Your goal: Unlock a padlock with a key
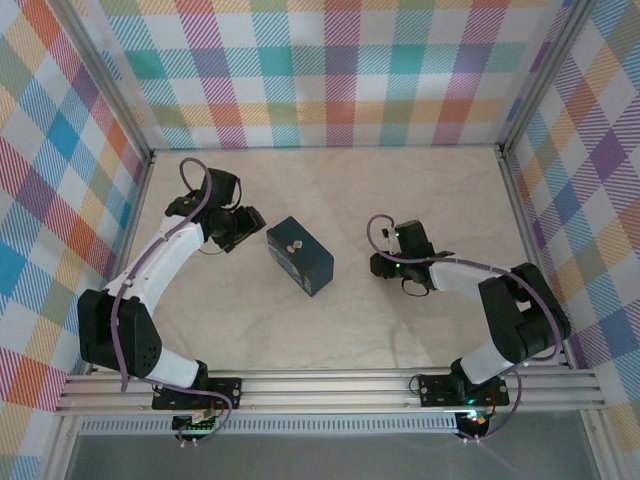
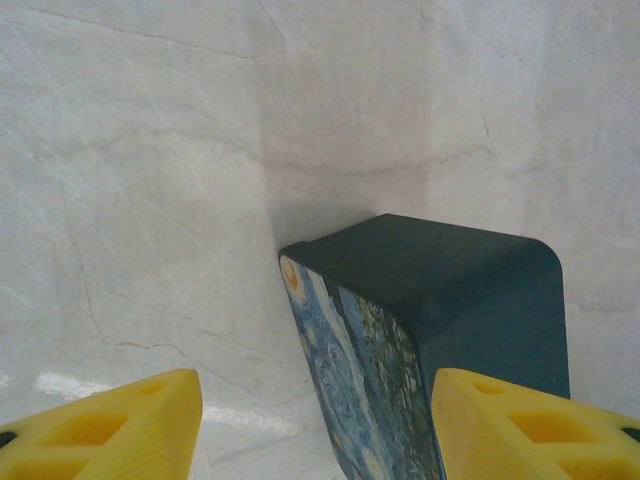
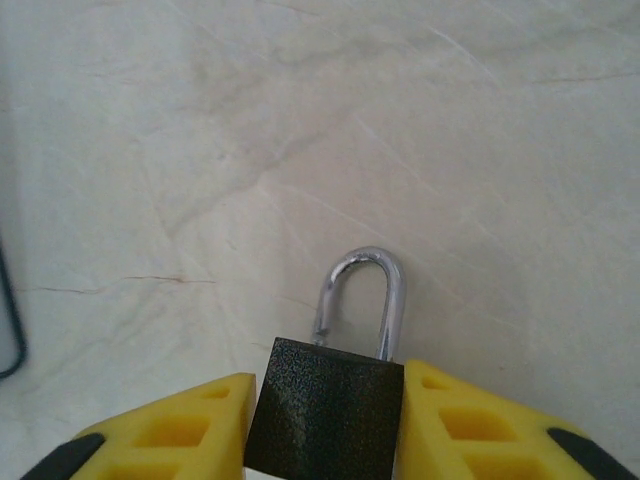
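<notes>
The padlock (image 3: 326,405), a black body with a silver shackle (image 3: 365,280), stands against the marble tabletop between the yellow fingers of my right gripper (image 3: 325,440). Both fingers press its sides, so that gripper is shut on it. The shackle's left leg ends right at the body's top edge. In the top view my right gripper (image 1: 388,265) sits right of centre. A small silvery piece, by its look the key (image 1: 296,243), lies on top of the painted tin (image 1: 301,256). My left gripper (image 2: 320,440) is open to the left of the tin.
Aluminium rails and plaid walls (image 1: 330,70) bound the table on three sides. The tin's dark edge shows at the left edge of the right wrist view. Bare marble (image 1: 420,190) stretches behind the tin and both grippers.
</notes>
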